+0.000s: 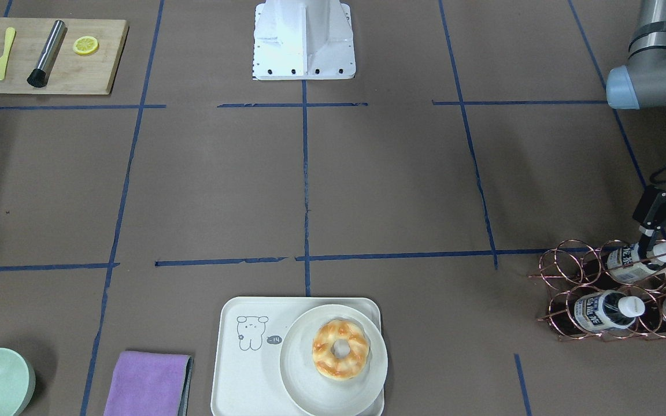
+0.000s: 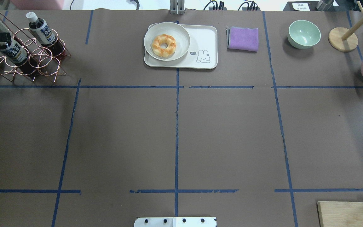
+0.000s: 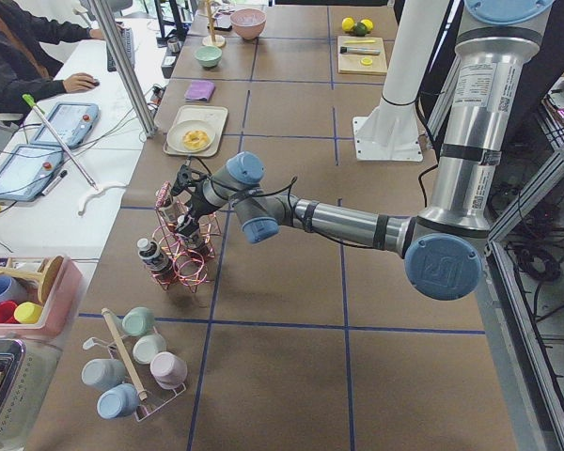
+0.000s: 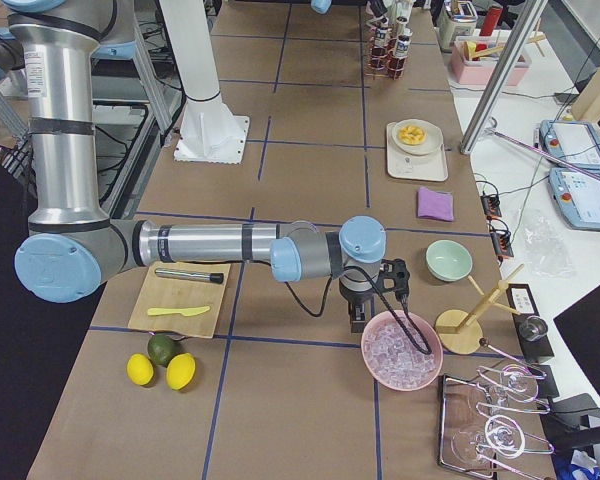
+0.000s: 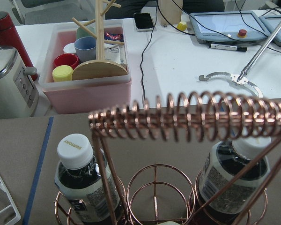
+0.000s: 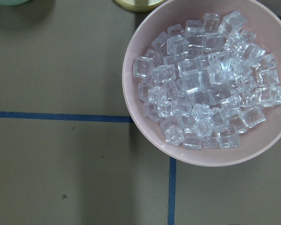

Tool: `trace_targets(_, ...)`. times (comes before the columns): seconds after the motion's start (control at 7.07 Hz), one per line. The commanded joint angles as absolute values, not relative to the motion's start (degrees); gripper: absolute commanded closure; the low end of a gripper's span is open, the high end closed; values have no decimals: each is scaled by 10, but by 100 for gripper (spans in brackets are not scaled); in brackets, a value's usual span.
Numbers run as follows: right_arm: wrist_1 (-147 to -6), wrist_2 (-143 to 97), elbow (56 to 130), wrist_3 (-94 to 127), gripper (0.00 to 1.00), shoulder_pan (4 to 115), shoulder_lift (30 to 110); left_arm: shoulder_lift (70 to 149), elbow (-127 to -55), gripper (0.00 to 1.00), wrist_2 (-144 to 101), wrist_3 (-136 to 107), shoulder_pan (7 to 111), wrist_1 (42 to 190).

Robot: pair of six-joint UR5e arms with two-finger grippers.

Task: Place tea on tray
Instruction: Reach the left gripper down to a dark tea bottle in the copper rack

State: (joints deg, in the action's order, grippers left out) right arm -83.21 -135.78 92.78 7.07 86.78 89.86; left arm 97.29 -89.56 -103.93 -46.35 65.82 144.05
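I have the left pincer [image 1: 654, 233] hovering just above the tea bottle [image 1: 633, 264], at the capped end poking free of the copper wire rack [image 1: 564, 289]; pincer gap I cannot tell; tray [image 1: 235, 375] well away from it.

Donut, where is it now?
In the front-facing view, the donut sits on the round plate on the right half of the tray; the purple cloth lies to its left.

A robotics lab: blue-taped grid table [image 2: 232, 142], teach pendants [image 4: 578, 145] (an operator [image 3: 14, 56] seated alongside).
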Motion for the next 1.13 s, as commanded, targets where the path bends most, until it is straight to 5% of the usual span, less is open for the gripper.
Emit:
trace_targets(0.0,-831,-1362,929,92,0,867,898,973,-893,21,-1039,-463,650,1441)
trace_targets(0.99,-832,-1373,930,100,0,868,895,972,-893,29,-1037,-450,652,1435)
